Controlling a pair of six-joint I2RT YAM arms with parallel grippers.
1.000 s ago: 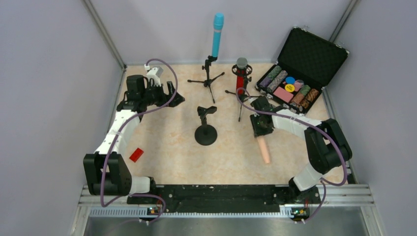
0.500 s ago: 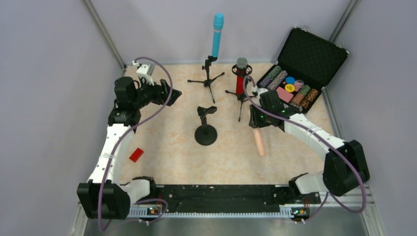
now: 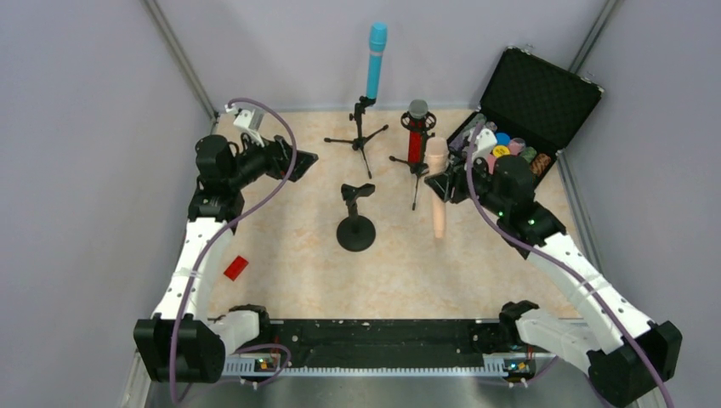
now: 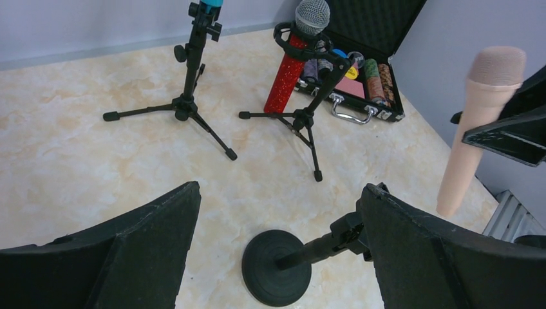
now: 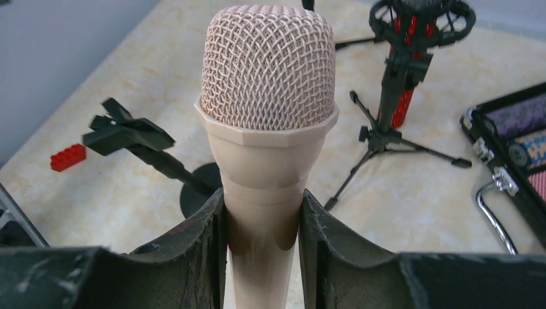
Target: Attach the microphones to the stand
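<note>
My left gripper (image 3: 299,160), upper left, is spread wide. My right gripper (image 5: 262,222) pinches the peach microphone (image 3: 438,191) head-up, right of the central round-base stand (image 3: 356,225). The teal microphone (image 3: 375,59) and the red microphone (image 3: 415,140) stand at top centre.

Looks past the left gripper (image 4: 280,193), spread wide, at a round-base stand (image 4: 277,267); beyond, shows a red microphone (image 4: 283,77) in a tripod (image 4: 302,119), a case (image 4: 376,38) behind, a peach microphone (image 4: 473,141) upright at right.
</note>
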